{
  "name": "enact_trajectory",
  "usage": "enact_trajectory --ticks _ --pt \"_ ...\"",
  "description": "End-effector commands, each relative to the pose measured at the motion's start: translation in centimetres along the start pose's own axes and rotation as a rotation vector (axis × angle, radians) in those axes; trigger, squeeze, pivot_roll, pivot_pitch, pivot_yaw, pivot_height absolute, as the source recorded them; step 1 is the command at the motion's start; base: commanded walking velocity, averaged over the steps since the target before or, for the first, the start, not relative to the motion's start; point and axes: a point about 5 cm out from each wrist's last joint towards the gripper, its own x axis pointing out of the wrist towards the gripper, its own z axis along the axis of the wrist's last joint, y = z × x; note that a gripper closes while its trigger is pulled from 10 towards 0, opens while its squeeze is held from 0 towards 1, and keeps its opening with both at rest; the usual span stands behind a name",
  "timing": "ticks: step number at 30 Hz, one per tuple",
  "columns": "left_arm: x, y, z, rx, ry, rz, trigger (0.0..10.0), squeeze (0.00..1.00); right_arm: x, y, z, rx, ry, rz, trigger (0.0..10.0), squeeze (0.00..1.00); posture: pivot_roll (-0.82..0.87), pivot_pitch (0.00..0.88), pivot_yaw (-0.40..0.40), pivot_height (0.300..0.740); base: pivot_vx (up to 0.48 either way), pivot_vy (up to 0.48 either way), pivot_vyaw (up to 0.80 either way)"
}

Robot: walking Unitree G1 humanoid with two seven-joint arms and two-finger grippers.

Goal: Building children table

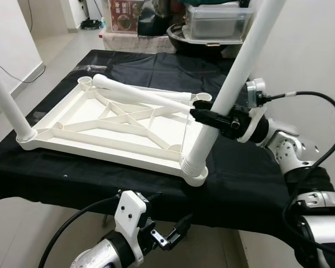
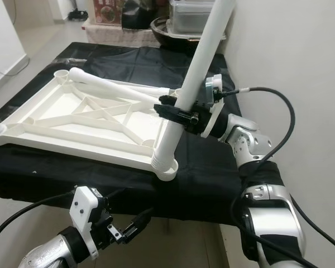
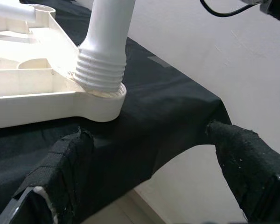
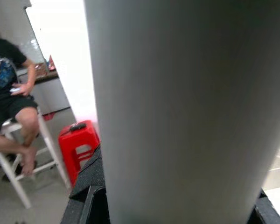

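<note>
— Between the jaws of the right gripper [image 1: 200, 116], what exactly is held?

— One white table leg [image 1: 230, 89]. The jaws are closed against its shaft about midway up, one black finger visible on the near side, and the right wrist view looks straight onto the pale tube.

— Why grip it there rather than at the foot?

— My guess is leverage. The ribbed foot of the leg sits in the near corner socket [image 1: 195, 171] of the upturned tabletop [image 1: 117, 125], and the leg leans away from upright, so a mid-shaft hold lets the arm steer and seat it.

— And the other jaws?

— The left gripper [image 3: 151, 163] hangs just in front of the front edge of the surface [image 1: 251, 173], which is draped in black cloth. Its jaws stand wide apart and hold nothing; they face the same corner socket from the front, perhaps ready to steady it.

— Where do the remaining parts lie?

— The tabletop rests underside up on the cloth. A second leg [image 1: 8, 103] stands in the near left corner, and a loose leg [image 1: 139, 93] lies across the far ribs. A person sits on a white stool in the right wrist view, well apart from the work.
</note>
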Motion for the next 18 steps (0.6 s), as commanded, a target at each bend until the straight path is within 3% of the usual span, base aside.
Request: enact_trajectory --ticks 1,11,18 --pt "-0.2 -0.4 -0.1 -0.014 0.013 -0.011 10.0 0.00 0.4 0.0 0.3 -0.039 0.025 0.030 10.0 0.00 0.11 0.200 -0.057 0.740 0.000 0.000 0.00" --pt "-0.4 -0.5 -0.2 -0.015 0.018 -0.006 10.0 0.00 0.4 -0.1 -0.7 -0.083 0.123 0.092 10.0 0.00 0.11 0.187 -0.062 0.740 0.000 0.000 0.00" --pt "-0.2 -0.3 -0.1 -0.005 0.019 -0.001 10.0 0.00 0.5 0.7 -1.3 -0.074 0.159 0.194 10.0 0.00 0.11 0.174 -0.061 0.740 0.000 0.000 0.00"
